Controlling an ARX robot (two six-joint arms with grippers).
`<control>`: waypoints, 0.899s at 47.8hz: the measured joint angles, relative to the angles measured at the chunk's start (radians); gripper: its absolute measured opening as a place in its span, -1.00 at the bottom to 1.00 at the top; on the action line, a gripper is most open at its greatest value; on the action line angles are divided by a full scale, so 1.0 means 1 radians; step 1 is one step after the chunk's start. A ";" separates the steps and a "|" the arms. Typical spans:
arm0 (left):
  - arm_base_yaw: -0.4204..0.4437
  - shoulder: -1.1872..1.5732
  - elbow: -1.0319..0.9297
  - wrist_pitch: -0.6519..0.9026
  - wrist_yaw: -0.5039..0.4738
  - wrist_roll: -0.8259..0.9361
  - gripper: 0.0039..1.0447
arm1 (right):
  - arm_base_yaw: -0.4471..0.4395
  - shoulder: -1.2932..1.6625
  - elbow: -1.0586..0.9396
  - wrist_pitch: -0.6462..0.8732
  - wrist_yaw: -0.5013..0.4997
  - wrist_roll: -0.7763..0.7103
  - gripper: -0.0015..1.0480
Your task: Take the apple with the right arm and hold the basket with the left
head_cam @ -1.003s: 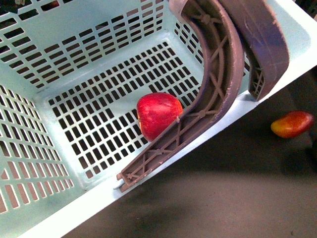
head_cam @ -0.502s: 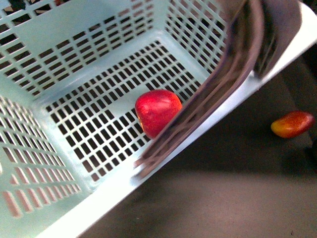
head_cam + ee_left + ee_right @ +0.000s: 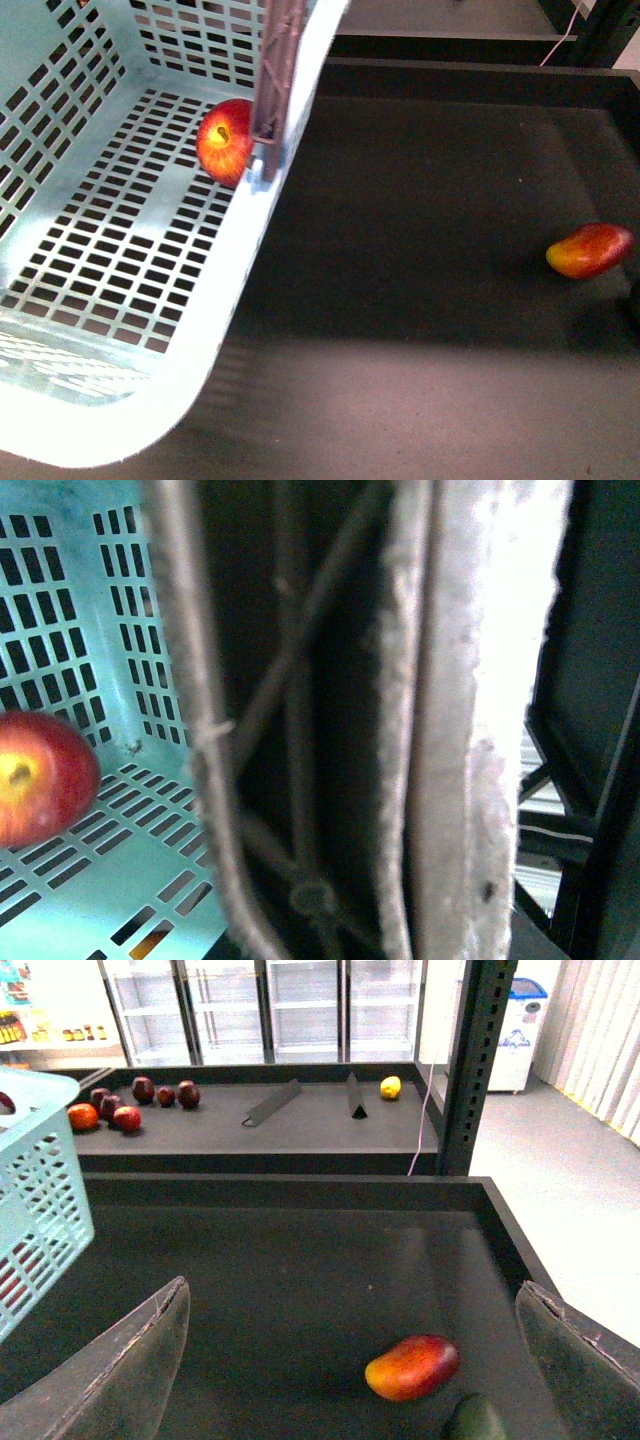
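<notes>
Right gripper here: its two fingers are showing up as matte dark grey curved paddles, and pale scuffed-looking lines are running along their rims.

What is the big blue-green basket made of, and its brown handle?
The light turquoise slotted basket looks like smooth moulded plastic: even colour, neat slots, slightly glossy rim. Its brown ribbed handle seems plastic too, duller, with moulded cross ribs, though the blur leaves that less sure.

Turquoise slotted basket, red-yellow apple, brown handle.
</notes>
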 joint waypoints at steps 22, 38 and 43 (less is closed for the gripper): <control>0.272 0.290 0.171 -0.026 0.042 -0.010 -0.71 | 0.000 0.000 0.000 0.000 0.000 0.000 0.83; 0.329 0.553 0.306 -0.029 0.115 -0.060 -0.71 | 0.000 0.000 0.000 0.000 0.000 0.000 0.83; 0.332 0.603 0.307 -0.009 0.141 -0.036 -0.71 | 0.000 0.000 0.000 0.000 0.000 0.000 0.83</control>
